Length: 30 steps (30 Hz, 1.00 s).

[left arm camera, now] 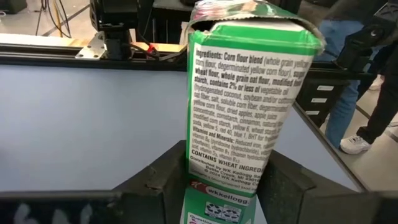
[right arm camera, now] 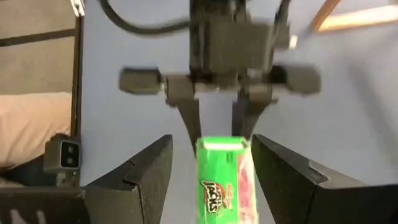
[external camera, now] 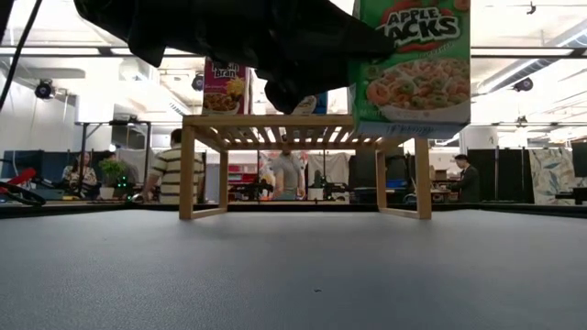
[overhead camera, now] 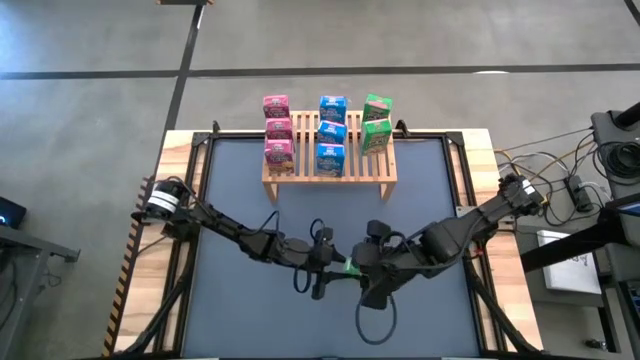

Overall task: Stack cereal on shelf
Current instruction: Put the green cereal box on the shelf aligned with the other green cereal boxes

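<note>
While both arms meet low over the near middle of the desk (overhead camera: 240, 200), the shelf (overhead camera: 330, 172) stands well apart at the far edge, already carrying eight boxes in three columns: pink (overhead camera: 277, 128), blue (overhead camera: 331, 133) and green (overhead camera: 376, 122). The ninth, a green box (overhead camera: 352, 266), hangs between the two end effectors, clear of the desk top. The right end effector (right arm camera: 211, 174) straddles it from one side. The left end effector (left arm camera: 227, 186) has its fingers at the box's broad faces, seemingly clamping on. The box's long axis stands roughly upright. Judged from here, this is a hand-over; the shelf lies straight ahead of both arms. Whether either pad truly presses the cardboard is hard to make out.
</note>
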Each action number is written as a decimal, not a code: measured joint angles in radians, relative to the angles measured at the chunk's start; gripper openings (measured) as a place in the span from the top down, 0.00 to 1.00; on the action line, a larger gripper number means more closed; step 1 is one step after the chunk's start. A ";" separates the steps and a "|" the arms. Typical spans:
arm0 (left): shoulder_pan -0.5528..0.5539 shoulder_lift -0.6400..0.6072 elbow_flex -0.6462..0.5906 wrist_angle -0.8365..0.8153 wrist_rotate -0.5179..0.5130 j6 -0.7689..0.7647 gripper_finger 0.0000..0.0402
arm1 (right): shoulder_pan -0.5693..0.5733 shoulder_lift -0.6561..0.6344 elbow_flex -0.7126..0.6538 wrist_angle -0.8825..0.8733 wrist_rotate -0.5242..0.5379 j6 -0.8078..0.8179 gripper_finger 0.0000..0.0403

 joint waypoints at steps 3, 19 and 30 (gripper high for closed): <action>0.000 0.000 0.000 -0.005 0.000 0.004 0.62 | 0.016 0.000 0.052 -0.032 0.045 -0.027 0.49; -0.001 -0.268 -0.002 -0.187 0.000 0.109 0.63 | 0.347 -0.172 -0.205 -0.073 0.799 0.132 0.49; -0.001 -0.418 -0.004 -0.294 -0.001 0.147 0.63 | 0.337 -0.421 -0.817 0.801 0.730 -0.126 0.49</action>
